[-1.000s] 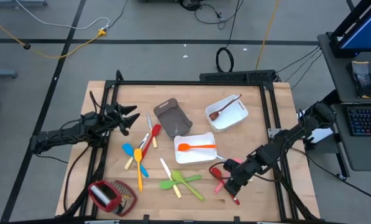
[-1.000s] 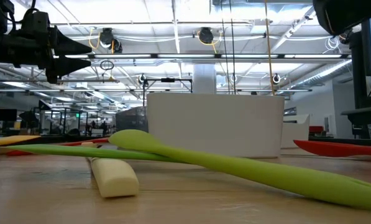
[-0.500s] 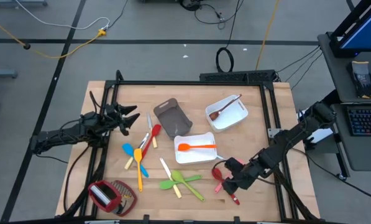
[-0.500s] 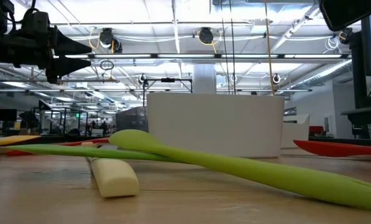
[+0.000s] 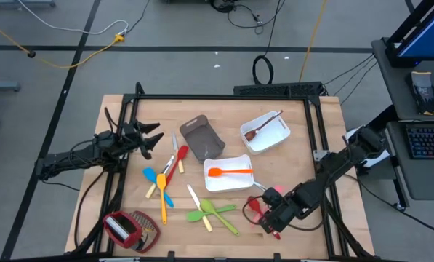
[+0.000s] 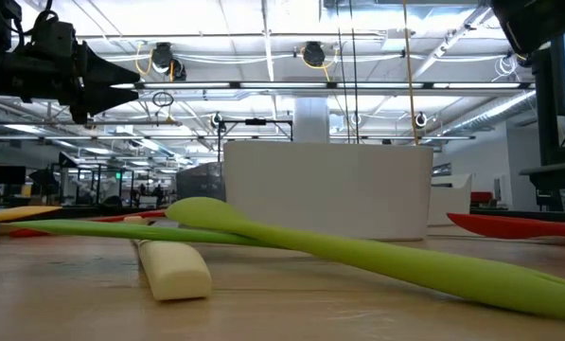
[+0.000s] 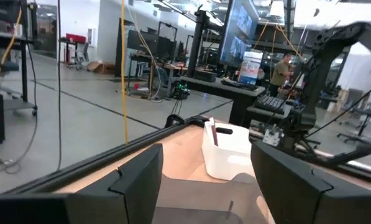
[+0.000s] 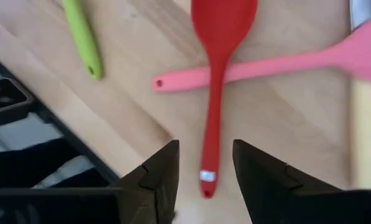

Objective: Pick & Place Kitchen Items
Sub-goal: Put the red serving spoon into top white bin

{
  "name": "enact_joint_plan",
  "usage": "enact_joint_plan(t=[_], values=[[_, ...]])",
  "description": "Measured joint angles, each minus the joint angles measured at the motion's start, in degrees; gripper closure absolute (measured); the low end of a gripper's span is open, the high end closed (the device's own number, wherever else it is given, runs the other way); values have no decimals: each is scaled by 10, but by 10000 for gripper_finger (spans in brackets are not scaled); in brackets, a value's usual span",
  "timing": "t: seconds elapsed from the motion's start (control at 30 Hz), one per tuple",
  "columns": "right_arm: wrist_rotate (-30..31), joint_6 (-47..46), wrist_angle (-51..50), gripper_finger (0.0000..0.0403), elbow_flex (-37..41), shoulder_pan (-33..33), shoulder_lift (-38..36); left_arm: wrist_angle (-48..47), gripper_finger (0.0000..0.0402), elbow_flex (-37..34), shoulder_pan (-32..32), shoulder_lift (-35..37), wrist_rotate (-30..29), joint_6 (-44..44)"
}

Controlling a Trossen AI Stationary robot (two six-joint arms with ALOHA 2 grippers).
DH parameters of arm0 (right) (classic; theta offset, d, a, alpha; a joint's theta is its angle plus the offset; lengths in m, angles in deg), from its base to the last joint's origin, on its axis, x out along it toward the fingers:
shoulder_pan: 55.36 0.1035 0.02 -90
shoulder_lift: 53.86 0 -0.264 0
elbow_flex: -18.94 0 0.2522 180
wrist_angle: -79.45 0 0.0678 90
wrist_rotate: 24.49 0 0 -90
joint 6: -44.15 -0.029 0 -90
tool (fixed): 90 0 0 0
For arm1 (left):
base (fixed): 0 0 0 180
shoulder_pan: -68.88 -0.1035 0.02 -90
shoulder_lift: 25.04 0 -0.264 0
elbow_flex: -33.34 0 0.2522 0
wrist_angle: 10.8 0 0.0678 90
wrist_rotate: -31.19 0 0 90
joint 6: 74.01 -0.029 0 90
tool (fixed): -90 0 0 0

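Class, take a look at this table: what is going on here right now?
A two-armed robot is sorting kitchen utensils. The right gripper, open and empty, hangs over a red spoon lying across a pink spatula at the near right of the table. The left gripper waits, open, at the left. An orange spoon and a brown spoon already lie in white trays.

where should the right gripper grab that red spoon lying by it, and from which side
Grip the red spoon on its slim handle, between the pink utensil it crosses and its tail end. Come straight down from above with the right gripper, fingers either side of the handle. It lies flat on the table, the bowl is too broad, and the open fingers already straddle the handle line.
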Motion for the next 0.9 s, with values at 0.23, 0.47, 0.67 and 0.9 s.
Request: enact_joint_plan(t=[0.23, 0.47, 0.67, 0.9], values=[[-29, 64, -28, 259, -58, -4, 75, 0, 151, 0, 0, 0, 0, -9], [-41, 89, -46, 258, -72, -8, 104, 0, 151, 0, 0, 0, 0, -8], [-27, 89, -44, 260, -67, -9, 104, 0, 151, 0, 0, 0, 0, -8], [-28, 73, -11, 258, -28, -8, 104, 0, 151, 0, 0, 0, 0, -8]])
